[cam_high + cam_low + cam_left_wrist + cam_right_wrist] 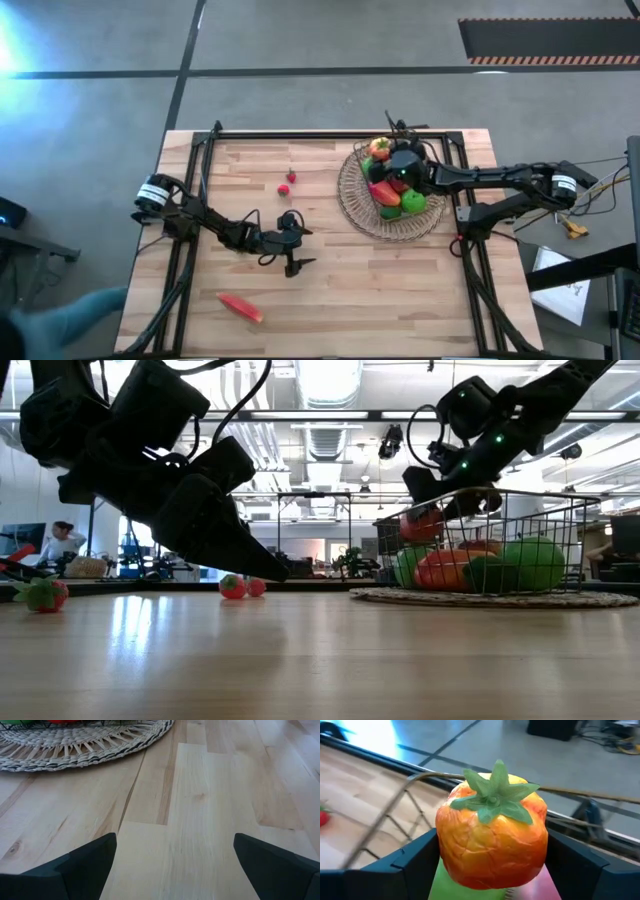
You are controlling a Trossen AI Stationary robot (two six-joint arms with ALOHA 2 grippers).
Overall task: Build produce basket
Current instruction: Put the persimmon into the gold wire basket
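The round tan woven basket lies at the table's far right and holds green apples and red-orange fruit. In the low view a dark wire frame stands on it. My right gripper is over the basket's far side, shut on the orange-red tomato. My left gripper is open and empty, low over the table's middle, left of the basket; the left wrist view shows bare wood between its fingers. Three strawberries and the long red pepper lie on the table. My right gripper pinches the tomato between its two fingers, one on each of its round sides, below the green leafy cap. The tomato sits upright, cap up, just above the fruit in the basket. Whether it rests on that fruit is hidden.
Black frame rails run along the table's left, far and right sides. Bare wood lies near the front edge. A person sits far off in the room.
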